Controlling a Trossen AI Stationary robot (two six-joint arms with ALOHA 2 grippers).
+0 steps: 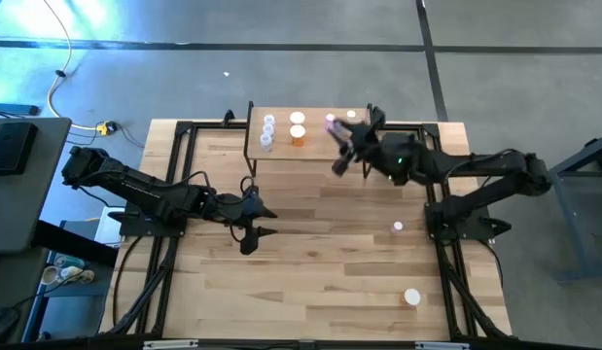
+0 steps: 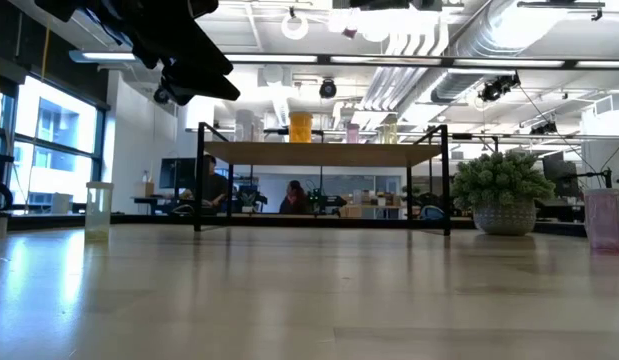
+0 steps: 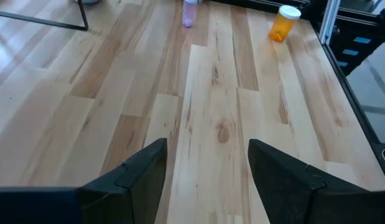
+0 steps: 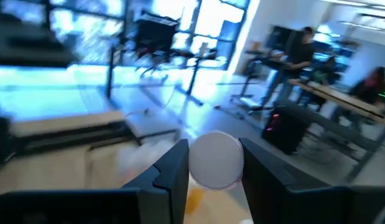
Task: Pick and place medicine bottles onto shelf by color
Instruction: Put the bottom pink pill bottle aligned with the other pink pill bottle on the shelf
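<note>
The shelf [image 1: 310, 131] stands at the table's far edge. On its top stand clear bottles [image 1: 268, 129], orange bottles [image 1: 298, 127] and a pink bottle [image 1: 331, 122]. My right gripper [image 1: 341, 148] is over the shelf's right part, shut on a white-capped bottle [image 4: 216, 160] whose body looks pink in the high view. My left gripper [image 1: 259, 220] [image 3: 208, 168] is open and empty above the table's middle left. A pink bottle [image 3: 190, 12] [image 1: 398, 227] and an orange bottle [image 3: 283, 23] [image 1: 411, 297] stand on the table at the right. My right gripper pinches the bottle between its two fingers [image 4: 170, 168], one on each side just below the white cap [image 4: 216, 155]. The round cap top faces the wrist camera and hides the body. The bottle is lifted clear, above the shelf top.
A potted green plant [image 2: 504, 190] shows at the right in the low view. Black frame rails [image 1: 184, 175] run along the table's left and right sides. People sit in the room beyond the table [image 2: 294, 197]. Bare wood lies between the two arms [image 1: 330, 243].
</note>
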